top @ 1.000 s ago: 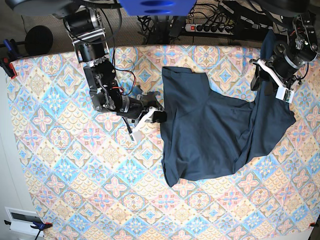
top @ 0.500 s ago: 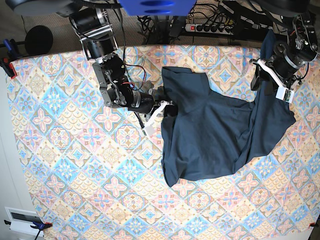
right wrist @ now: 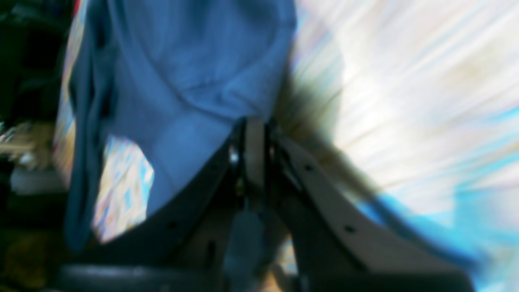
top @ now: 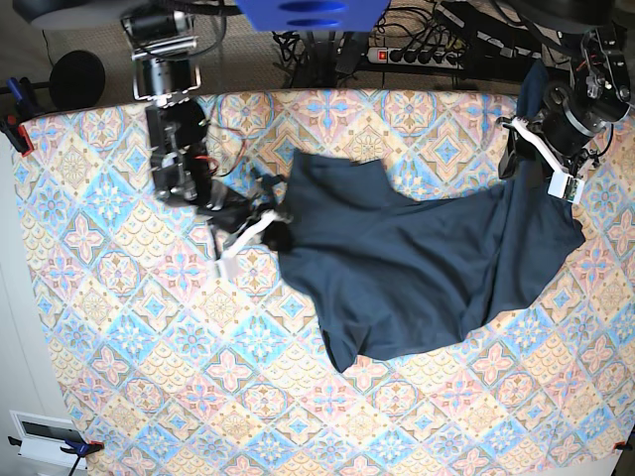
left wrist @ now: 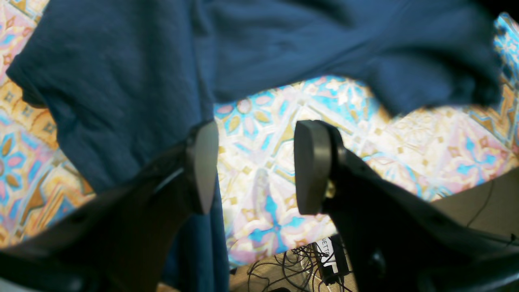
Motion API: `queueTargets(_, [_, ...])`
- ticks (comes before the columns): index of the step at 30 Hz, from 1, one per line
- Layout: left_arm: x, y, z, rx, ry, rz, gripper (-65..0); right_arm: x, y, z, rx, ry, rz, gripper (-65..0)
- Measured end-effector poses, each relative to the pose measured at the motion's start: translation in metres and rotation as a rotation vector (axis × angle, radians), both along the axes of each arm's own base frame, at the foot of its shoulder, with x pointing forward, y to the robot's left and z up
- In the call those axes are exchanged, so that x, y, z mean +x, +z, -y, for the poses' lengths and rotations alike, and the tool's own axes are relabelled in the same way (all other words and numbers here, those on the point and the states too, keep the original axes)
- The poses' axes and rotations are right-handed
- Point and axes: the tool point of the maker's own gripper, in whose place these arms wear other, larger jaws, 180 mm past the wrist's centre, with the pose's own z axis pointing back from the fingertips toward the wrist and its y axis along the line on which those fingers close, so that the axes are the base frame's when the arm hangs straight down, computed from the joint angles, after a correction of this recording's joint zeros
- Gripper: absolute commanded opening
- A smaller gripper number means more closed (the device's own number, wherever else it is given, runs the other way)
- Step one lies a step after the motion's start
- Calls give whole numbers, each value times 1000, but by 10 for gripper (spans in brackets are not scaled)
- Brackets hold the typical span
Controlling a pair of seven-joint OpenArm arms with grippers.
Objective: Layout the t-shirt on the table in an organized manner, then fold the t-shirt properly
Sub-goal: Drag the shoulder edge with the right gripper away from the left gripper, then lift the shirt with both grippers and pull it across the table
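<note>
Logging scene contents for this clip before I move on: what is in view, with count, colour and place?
t-shirt: one, dark navy, spread unevenly over the table's middle and right, one end hanging past the far right edge.
table: one, pastel blue, pink and cream tile-pattern cloth, filling the base view.
power strip: one, dark, on the floor beyond the far edge, with cables.
clamps: a few at the table's edges.
right claw: one, shut on the t-shirt's left edge.
left claw: one, dark pads, open beside the hanging fabric.

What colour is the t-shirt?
Dark navy blue, plain; the t-shirt shows best in the base view.
</note>
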Motion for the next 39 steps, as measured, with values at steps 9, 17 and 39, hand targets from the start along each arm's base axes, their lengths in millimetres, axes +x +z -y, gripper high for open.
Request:
queueTargets(9, [-15,-10,-1,15,-18,-56,-369,15,2,72,-44,-160,10,-650])
queueTargets(17, [-35,-27,18,52,-174,-165,-369,23,1,124,-99,-251,2,-650])
queueTargets(39, [-70,-98,-16,-62,56,-302,-367,43,19,138,-117,-257,49,-650])
